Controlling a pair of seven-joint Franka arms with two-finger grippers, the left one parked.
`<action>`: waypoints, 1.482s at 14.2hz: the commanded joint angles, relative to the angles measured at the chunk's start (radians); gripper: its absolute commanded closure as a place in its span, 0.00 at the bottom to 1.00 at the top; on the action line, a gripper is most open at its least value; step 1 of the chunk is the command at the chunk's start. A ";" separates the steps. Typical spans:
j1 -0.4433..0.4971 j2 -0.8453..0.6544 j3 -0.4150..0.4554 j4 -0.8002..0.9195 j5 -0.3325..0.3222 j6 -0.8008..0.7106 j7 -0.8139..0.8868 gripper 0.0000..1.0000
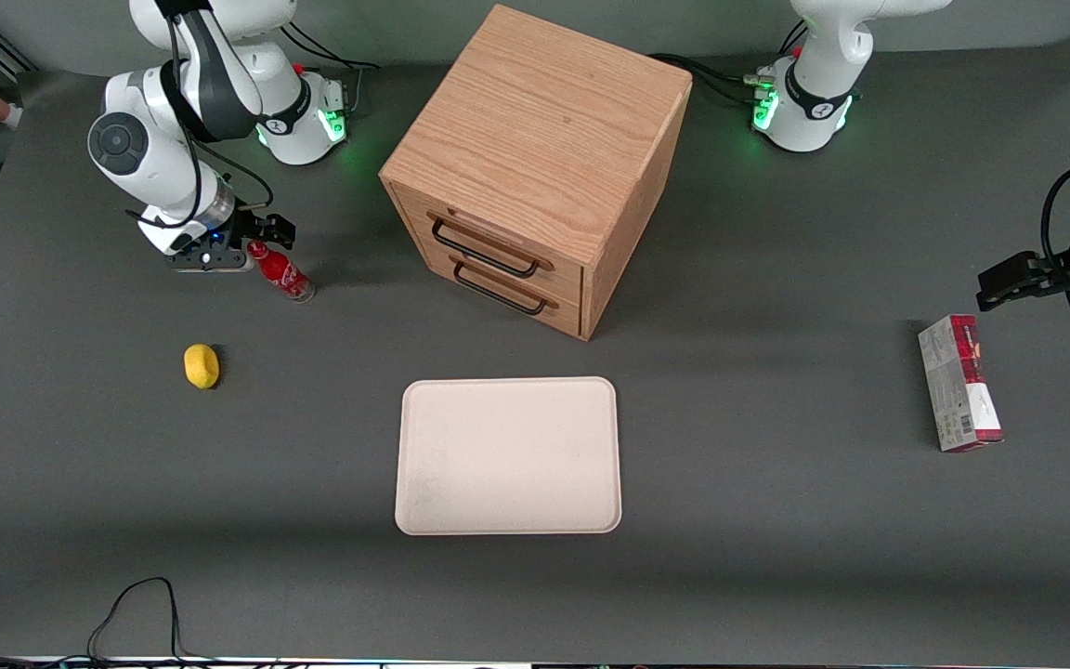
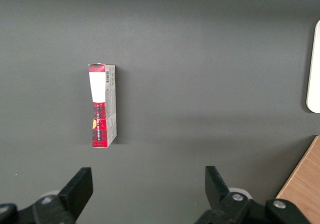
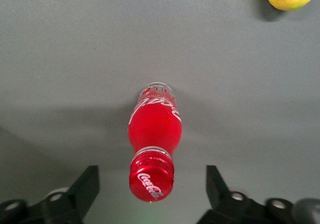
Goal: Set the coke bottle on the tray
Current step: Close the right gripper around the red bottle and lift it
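While the bottle stands on the surface, items read as follows.
Front view, coke bottle [image 1: 280, 270]: upper left of frame, upright on grey surface [image 1: 776, 557].
Front view, claw [image 1: 254, 243]: at the bottle's cap.
Front view, tray [image 1: 508, 455]: lower centre, well apart from the bottle.
Front view, lemon [image 1: 202, 365]: nearer the camera than the bottle.
Right wrist view, claw [image 3: 152, 191]: spread wide, fingers [image 3: 86, 186] either side of the cap, gripping nothing.
Right wrist view, coke bottle [image 3: 154, 141]: between the fingers, untouched.

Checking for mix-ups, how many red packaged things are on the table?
2. The coke bottle stands between the open pincer fingers, farther than the lemon. The carton lies toward the parked arm's end.
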 commanded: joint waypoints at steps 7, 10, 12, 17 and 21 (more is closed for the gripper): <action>-0.010 0.016 -0.036 0.077 -0.010 0.016 -0.003 1.00; -0.009 0.080 -0.022 0.261 -0.004 -0.091 0.022 1.00; -0.018 0.159 0.014 0.457 -0.004 -0.217 0.031 1.00; -0.020 0.490 0.087 1.136 0.021 -0.596 0.118 1.00; -0.016 0.701 0.160 1.537 0.039 -0.716 0.158 1.00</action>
